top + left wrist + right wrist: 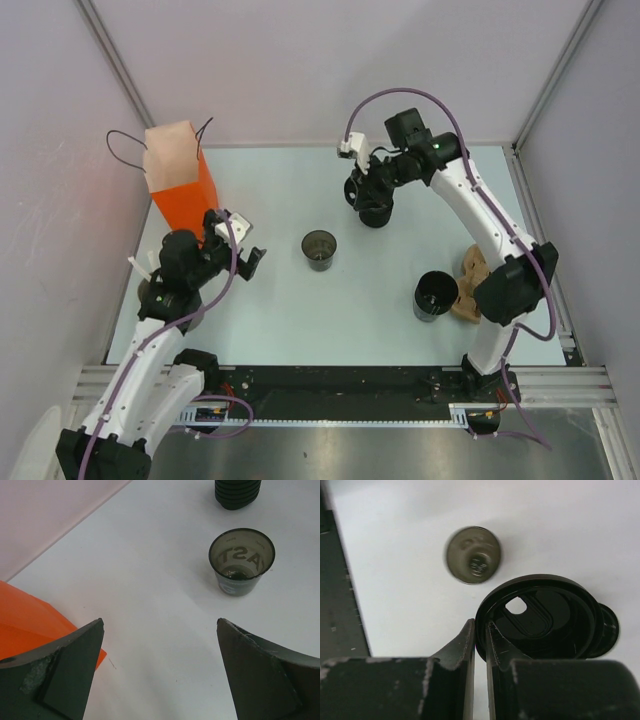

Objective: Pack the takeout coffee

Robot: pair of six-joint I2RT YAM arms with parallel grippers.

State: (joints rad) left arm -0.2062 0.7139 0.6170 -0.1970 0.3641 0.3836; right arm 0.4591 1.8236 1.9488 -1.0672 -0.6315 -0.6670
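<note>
Right tool (480,630), jaws together, pinches the rim of a round black lid (540,617). White bench (280,200) shows through the lid's sip opening, so the lid appears to be held clear of any cup. The takeout coffee (376,214) stands at mid-bench, well apart from the orange bag (185,195) at far left. Left tool (160,625), jaws wide apart and holding nothing, hovers just beside the bag's base, aimed toward the coffee's translucent grey cup (241,560) at mid-bench. A wider black cup (435,296) stands at near right, beside a tan cardboard piece (470,280). Progress, as judged: early. The coffee seems not yet capped and is not in the bag, so capping, transfer and insertion are all left. Hard to make out: the right tool covers most of a ribbed black object from overhead. The bag's interior is unseen. The ribbed black object (238,492) is cut off at the top of the left wrist view and cannot be identified.
</note>
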